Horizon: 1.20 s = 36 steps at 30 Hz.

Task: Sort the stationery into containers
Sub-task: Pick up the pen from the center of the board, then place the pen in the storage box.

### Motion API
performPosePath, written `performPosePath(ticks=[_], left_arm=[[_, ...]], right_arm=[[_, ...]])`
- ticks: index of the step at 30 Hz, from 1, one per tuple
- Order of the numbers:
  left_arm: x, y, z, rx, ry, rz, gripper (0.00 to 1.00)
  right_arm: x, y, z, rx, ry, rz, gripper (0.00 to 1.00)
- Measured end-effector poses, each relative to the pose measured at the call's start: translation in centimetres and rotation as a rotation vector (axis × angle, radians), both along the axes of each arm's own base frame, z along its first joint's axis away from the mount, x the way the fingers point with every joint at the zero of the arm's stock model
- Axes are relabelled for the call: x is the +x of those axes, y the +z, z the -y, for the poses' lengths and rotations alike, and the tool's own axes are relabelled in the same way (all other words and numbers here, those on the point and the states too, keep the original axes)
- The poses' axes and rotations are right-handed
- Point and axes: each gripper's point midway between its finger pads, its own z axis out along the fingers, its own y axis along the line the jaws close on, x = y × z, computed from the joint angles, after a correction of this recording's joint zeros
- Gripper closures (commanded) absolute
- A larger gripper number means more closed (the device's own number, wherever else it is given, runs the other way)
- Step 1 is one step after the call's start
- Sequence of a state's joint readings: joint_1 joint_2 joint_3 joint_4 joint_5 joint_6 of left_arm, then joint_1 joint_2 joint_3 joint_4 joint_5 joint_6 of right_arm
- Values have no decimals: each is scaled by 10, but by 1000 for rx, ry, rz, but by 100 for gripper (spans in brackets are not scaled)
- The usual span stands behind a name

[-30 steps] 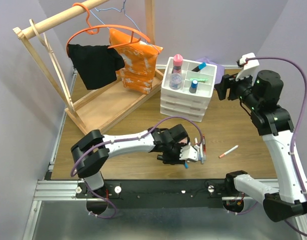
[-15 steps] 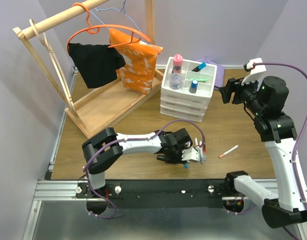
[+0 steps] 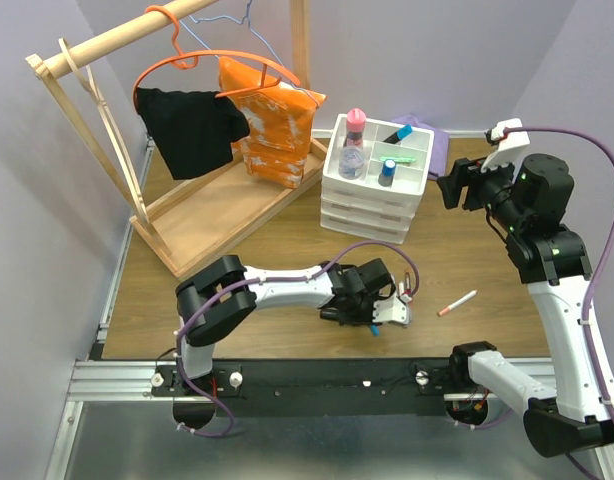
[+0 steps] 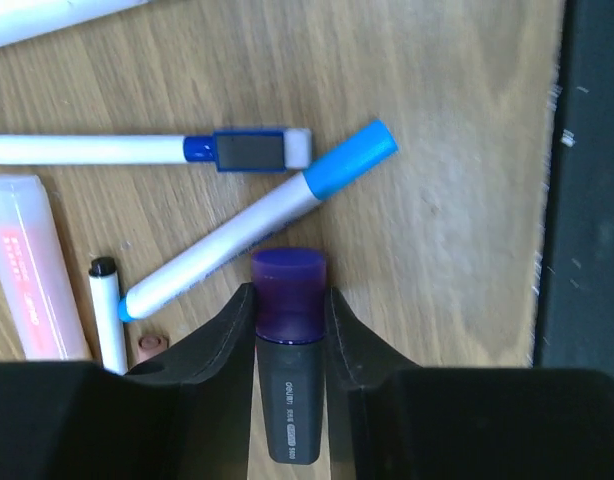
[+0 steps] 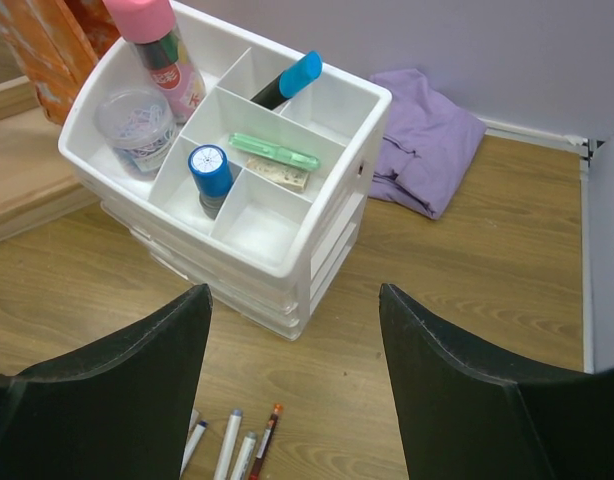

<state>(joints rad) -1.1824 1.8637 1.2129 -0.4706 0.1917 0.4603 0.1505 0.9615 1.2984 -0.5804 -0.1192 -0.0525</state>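
Left fingers pinch the purple highlighter by its flat sides; it lies on the desk, near edge, beside pens. It looks light, stiff and slick, so mid-barrel seems the best hold. Right fingers hang apart near the tray.

Our left arm lies low and stretches out to the right, with its wrist bent down. Our left gripper points down, and its two fingers press on the sides of a purple highlighter. Our right arm stands tall, bent at the elbow. Our right gripper is up high, its jaws wide apart, holding nothing.
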Motion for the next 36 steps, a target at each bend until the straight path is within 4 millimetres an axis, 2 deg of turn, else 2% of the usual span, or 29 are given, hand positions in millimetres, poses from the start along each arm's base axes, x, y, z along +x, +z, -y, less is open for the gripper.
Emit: performPosePath(ticks=[2, 5, 7, 11, 14, 16, 18, 20, 23, 25, 26, 28, 32, 36], left_arm=[[-1, 5, -2, 8, -6, -18, 100], [1, 37, -6, -18, -6, -56, 100], [19, 95, 1, -118, 6, -44, 100], [63, 247, 25, -465, 18, 84, 100], [83, 344, 25, -730, 25, 172, 100], [95, 388, 25, -895, 33, 202, 100], [108, 415, 29, -1025, 37, 223, 100], [124, 416, 36, -1066, 54, 226, 100], [158, 413, 63, -1122, 64, 239, 100], [185, 404, 85, -1139, 76, 242, 100], [194, 399, 90, -1140, 83, 246, 100], [225, 388, 103, -1145, 109, 271, 100], [261, 375, 107, -1135, 159, 329, 100], [288, 372, 97, -1111, 225, 426, 100]], right_arm=[[0, 1, 1, -1, -3, 1, 25], [0, 3, 5, -10, -24, 5, 25], [-1, 7, 7, -12, -36, 12, 25], [-1, 12, 10, -13, -54, 22, 25], [1, 11, 13, -12, -68, 19, 25], [2, 10, 15, -14, -77, 16, 25], [5, 8, 16, -15, -84, 9, 25], [8, 5, 17, -18, -88, 0, 25], [13, 0, 17, -23, -94, -17, 25], [14, 0, 19, -22, -100, -15, 25], [15, 0, 20, -21, -103, -13, 25], [16, 2, 23, -16, -116, -6, 25], [17, 1, 27, -12, -132, -5, 25], [18, -7, 28, -14, -134, -19, 25]])
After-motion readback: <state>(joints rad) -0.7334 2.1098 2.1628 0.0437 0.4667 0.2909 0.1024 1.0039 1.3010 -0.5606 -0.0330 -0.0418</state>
